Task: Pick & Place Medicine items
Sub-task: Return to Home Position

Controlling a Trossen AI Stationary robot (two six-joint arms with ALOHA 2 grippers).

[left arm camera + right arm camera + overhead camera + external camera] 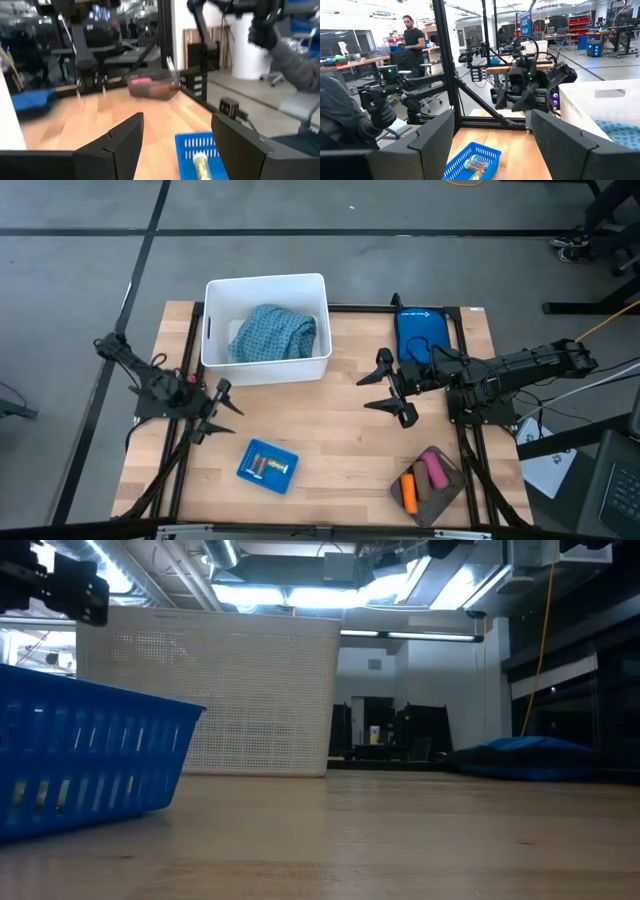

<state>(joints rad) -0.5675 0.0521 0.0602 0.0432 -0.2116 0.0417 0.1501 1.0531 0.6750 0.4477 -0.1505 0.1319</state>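
Note:
The medicine items lie in two containers near the table's near edge. A pink oblong block point(435, 472), an orange tube point(409, 493) and a dark brown stick point(423, 482) sit in a brown tray point(448, 498) at the near right. Small clear bottles with yellowish contents lie in a small blue basket point(267, 467), also seen from the left wrist as the basket point(199, 148). My left gripper point(222, 408) hovers open at the table's left, above and left of the basket. My right gripper point(365, 393) hovers open over the table's middle right.
A white bin point(266, 327) holding a blue patterned cloth point(273, 334) stands at the far middle. A blue pouch point(421, 331) lies at the far right, under the right arm. Bare wood spans the middle between basket and tray. A person point(413, 37) stands beyond the table.

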